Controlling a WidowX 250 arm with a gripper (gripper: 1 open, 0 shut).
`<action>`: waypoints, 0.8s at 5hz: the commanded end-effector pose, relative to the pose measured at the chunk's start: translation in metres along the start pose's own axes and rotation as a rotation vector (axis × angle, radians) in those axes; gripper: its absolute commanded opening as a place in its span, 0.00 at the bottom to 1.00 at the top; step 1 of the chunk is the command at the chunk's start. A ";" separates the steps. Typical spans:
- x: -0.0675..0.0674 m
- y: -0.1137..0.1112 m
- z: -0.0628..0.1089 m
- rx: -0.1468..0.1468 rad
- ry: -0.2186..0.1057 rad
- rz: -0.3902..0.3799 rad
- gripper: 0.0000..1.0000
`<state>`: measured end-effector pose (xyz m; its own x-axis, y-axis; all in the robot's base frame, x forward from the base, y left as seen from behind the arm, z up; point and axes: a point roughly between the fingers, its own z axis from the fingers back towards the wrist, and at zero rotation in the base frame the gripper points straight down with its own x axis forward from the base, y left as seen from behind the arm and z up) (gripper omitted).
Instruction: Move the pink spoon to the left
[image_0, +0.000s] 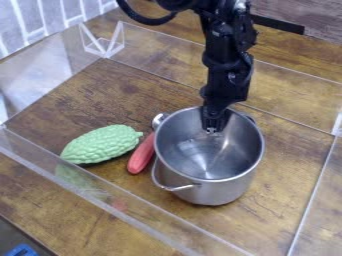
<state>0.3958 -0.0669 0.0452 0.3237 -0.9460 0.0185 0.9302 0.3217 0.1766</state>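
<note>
The pink spoon (139, 155) lies flat on the wooden table, between the bumpy green vegetable (100, 143) and the left wall of the steel pot (201, 178). It touches or nearly touches both. My gripper (210, 124) points straight down into the pot, just inside its far rim and well to the right of the spoon. Its fingers look shut. Whether they pinch the pot's rim is not clear. The spoon is free, with nothing holding it.
A clear plastic wall (80, 160) runs along the table's front and left sides. A small clear stand (102, 40) sits at the back left. Bare wood (120, 90) stretches left of and behind the vegetable.
</note>
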 end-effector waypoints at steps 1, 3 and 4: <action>-0.004 0.013 0.005 0.072 -0.035 -0.003 0.00; -0.003 0.015 -0.003 0.084 -0.049 -0.016 0.00; -0.002 0.016 -0.007 0.091 -0.056 -0.023 0.00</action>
<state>0.4019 -0.0686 0.0441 0.3003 -0.9524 0.0527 0.9274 0.3044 0.2172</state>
